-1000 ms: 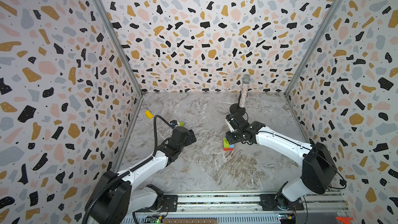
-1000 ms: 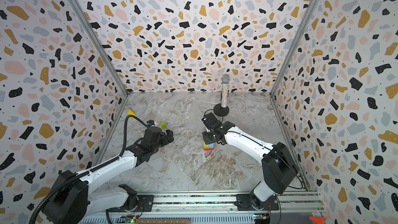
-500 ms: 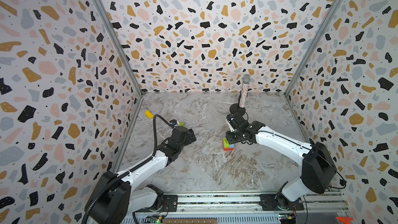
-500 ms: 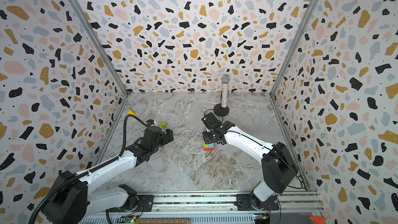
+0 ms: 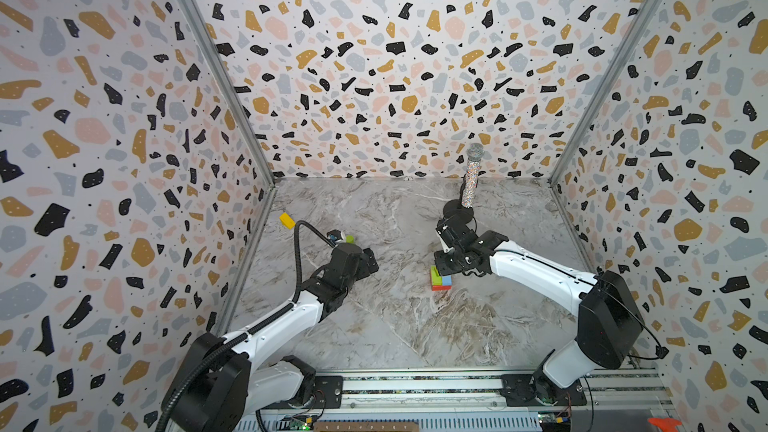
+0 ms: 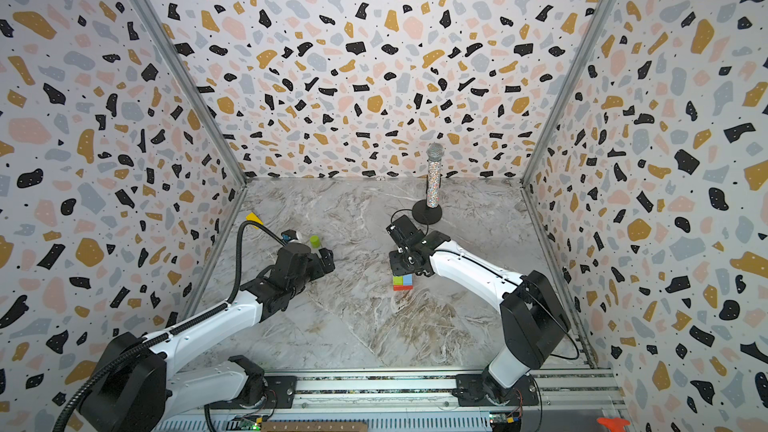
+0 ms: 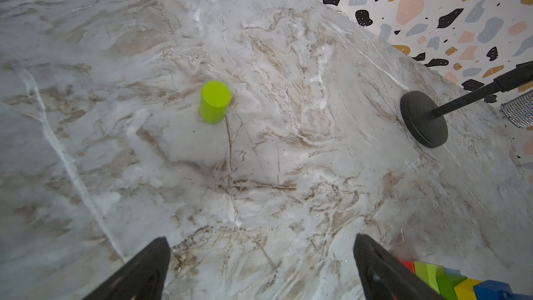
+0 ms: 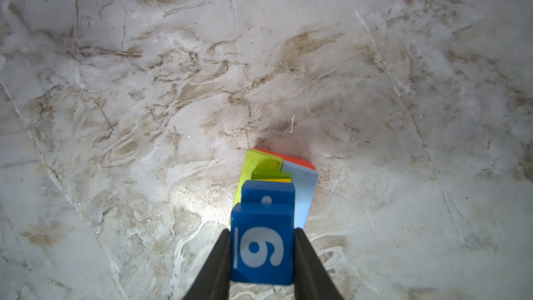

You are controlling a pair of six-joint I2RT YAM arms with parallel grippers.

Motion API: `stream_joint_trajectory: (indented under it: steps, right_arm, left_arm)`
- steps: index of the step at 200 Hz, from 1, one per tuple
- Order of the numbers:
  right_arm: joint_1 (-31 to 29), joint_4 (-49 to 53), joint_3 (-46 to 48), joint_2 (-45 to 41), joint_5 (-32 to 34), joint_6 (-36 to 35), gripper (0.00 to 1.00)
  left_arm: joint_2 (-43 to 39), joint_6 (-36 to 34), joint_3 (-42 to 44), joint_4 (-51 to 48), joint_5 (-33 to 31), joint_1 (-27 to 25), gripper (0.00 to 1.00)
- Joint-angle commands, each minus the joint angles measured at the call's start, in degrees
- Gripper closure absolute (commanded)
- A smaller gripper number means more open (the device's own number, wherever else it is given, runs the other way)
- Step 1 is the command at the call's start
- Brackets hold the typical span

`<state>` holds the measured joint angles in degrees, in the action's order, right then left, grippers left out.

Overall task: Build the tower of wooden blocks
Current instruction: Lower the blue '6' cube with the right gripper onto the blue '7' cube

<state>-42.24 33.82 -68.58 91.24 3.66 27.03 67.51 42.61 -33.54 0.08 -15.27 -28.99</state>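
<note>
Right gripper (image 8: 262, 233) of mine is clenched on a dark blue cube (image 8: 261, 255) with a white 9, one finger pressed to each side face. Directly beneath the cube is the tower (image 8: 271, 186): another dark blue block (image 8: 268, 194), a yellow edge (image 8: 277, 180), then a lime green brick (image 8: 253, 165) and a light blue brick (image 8: 302, 189) side by side on a red brick (image 8: 288, 155). Whether my cube touches the block below, I cannot tell. In both top views the tower (image 5: 440, 282) (image 6: 402, 281) stands mid-floor, only its top hidden under my right gripper.

My left gripper (image 7: 261, 239) is spread wide and empty above the marble floor (image 7: 288, 168). A lime green cylinder (image 7: 215, 101) stands upright ahead of it, well apart from both fingers. A yellow block (image 5: 286, 220) lies by the left wall. The glittery microphone (image 5: 471, 178) stands on its round black base (image 7: 424, 119) near the back wall.
</note>
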Motion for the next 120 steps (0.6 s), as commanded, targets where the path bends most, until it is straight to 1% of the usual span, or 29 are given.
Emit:
stream_joint_trajectory:
  steps: [1, 120]
  right_arm:
    - [-0.2, 1.9, -2.0, 0.1, 1.2, 0.8, 0.67]
    - [-0.2, 1.4, -3.0, 1.4, 0.8, 0.6, 0.67]
  left_arm:
    - [-0.5, -0.9, -0.4, 1.9, 0.3, -0.2, 0.0]
    - [-0.3, -1.0, -0.3, 2.1, 0.1, -0.2, 0.0]
